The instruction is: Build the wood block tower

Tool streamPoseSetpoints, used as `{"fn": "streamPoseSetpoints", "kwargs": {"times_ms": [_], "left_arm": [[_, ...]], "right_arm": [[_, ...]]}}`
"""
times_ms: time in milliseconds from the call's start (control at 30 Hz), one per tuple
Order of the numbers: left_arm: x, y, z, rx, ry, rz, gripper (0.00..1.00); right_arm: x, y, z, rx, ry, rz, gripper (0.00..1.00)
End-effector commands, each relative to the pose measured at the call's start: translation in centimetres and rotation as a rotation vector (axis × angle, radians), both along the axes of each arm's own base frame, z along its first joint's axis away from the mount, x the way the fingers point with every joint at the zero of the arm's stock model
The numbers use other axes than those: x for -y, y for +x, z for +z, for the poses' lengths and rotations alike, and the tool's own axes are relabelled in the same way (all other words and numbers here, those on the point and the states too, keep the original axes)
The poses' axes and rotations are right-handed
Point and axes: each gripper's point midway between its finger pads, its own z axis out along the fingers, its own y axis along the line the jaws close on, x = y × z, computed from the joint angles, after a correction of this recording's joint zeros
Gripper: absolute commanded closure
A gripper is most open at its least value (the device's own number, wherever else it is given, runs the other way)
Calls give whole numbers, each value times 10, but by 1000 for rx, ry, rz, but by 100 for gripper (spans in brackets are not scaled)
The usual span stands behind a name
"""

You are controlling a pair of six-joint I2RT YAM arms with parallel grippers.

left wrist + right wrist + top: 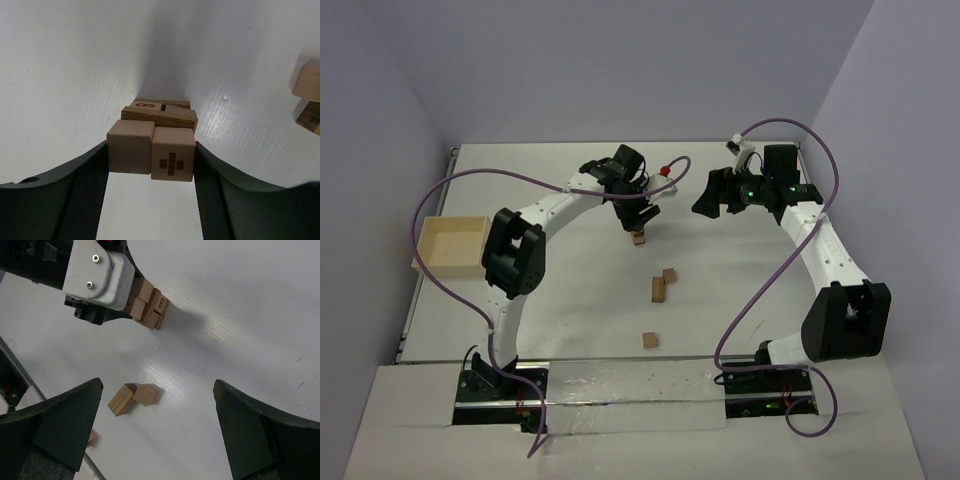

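Note:
My left gripper [638, 222] is shut on two wood blocks [150, 149], tan cubes held side by side; the right one bears a cross mark. They rest on top of the tower [157, 112], whose lower blocks lie just beneath, one marked with an infinity sign. In the top view the tower [639, 239] shows as a short column under the left fingers at mid-table. My right gripper [715, 195] hangs open to the right of the tower, holding nothing. The right wrist view shows the left gripper on the tower [150, 305].
Loose wood blocks lie nearer the arms: a cube [670, 275] touching a longer block [659, 289], and a single cube [648, 340]. The pair appears again in the right wrist view [134, 397]. A pale shallow tray [450, 221] sits at the table's left edge.

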Motion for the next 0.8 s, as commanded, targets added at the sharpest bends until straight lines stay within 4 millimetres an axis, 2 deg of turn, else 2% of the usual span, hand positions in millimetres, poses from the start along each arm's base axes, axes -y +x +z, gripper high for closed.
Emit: {"fn": "streamPoseSetpoints", "kwargs": {"times_ms": [0, 767], "left_arm": [[11, 11, 16, 42, -50, -24, 54], [14, 13, 17, 39, -60, -21, 53]], "right_arm": [[0, 7, 18, 50, 8, 16, 0], [-1, 7, 17, 47, 12, 23, 0]]}}
